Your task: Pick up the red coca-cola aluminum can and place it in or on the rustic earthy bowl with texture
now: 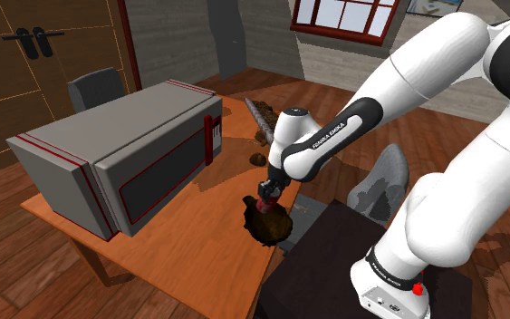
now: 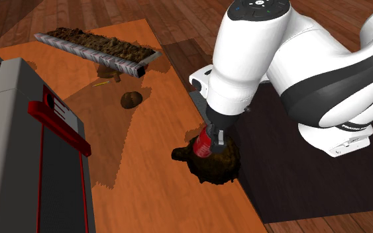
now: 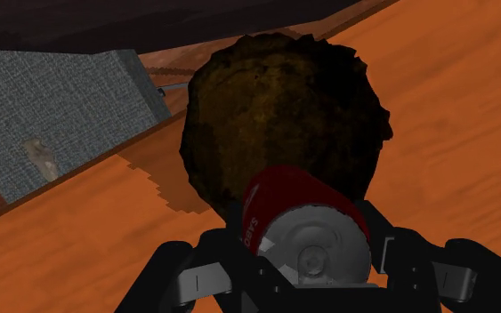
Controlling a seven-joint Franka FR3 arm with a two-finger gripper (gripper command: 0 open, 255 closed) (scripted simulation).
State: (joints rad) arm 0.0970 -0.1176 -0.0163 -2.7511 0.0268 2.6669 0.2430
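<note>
Room with wood floor point(image 1: 13, 272), a window point(image 1: 348, 16) on the far wall, a grey chair point(image 1: 94, 86) behind the counter. Orange wood counter point(image 1: 180, 249) takes the middle of the shoulder view. Big grey microwave point(image 1: 108, 154) with red trim sits on its far half. White arm point(image 1: 443, 91) reaches from the dark stand point(image 2: 297, 172) down to the counter's near edge. Long grey tray point(image 2: 99, 47) full of brown stuff lies at the counter's far end in the second exterior view. Dark brown rough bowl point(image 2: 221, 167) sits on the counter near the edge, just beside the stand. Small brown lump point(image 2: 131, 99) lies between tray and bowl, apart from both. Red can point(image 2: 203, 143) is right over the bowl, silver top facing the wrist camera; can't tell if it touches the bowl. Gripper point(image 2: 211, 136) pinches the can, one finger on each side.
</note>
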